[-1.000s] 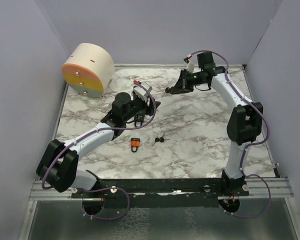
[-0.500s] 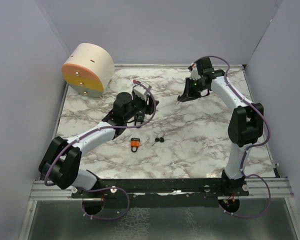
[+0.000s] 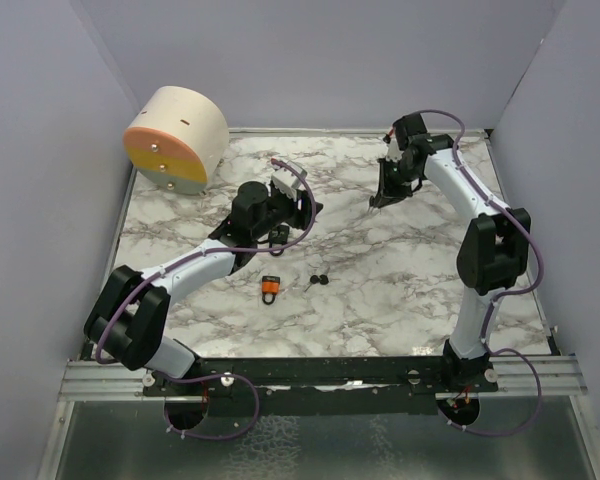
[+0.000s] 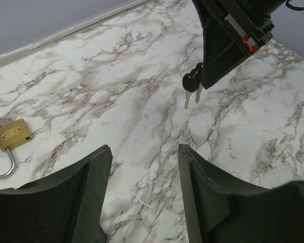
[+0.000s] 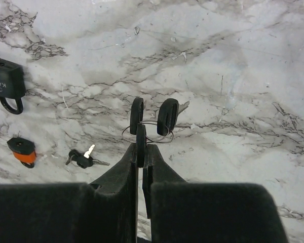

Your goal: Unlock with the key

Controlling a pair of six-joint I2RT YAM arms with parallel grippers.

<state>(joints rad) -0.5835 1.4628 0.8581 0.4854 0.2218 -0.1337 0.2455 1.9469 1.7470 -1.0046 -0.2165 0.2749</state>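
Keys are the task's thing, and there are two sets. The held keys are three black-headed keys on a thin wire ring. The right claw is clenched on one of those heads, with the other two heads standing above its tips. In the left wrist view two bare metal blades hang below that claw. It sits above the far part of the marble-patterned desk, right of the middle.

The loose keys, also black-headed, lie flat near the middle of the desk, toward the near edge. Just to their left, apart from them, lies an orange padlock with a dark top.

The left claw is released, its two dark fingers spread with only bare marble between them. It hangs over the desk left of the middle, pointing toward the right claw.

A brass padlock with a steel shackle lies on the marble at the left of the left wrist view. It carries an oval stamp that is too small to read. A black padlock lies at the left edge of the right wrist view, well apart from the held keys. Its white lettering begins "KA", and the rest is cut off by the frame.

A cream drum lies on its side at the far left corner of the desk. Its round face is orange above, yellow across the middle and grey-green below. Whether it holds anything cannot be told.
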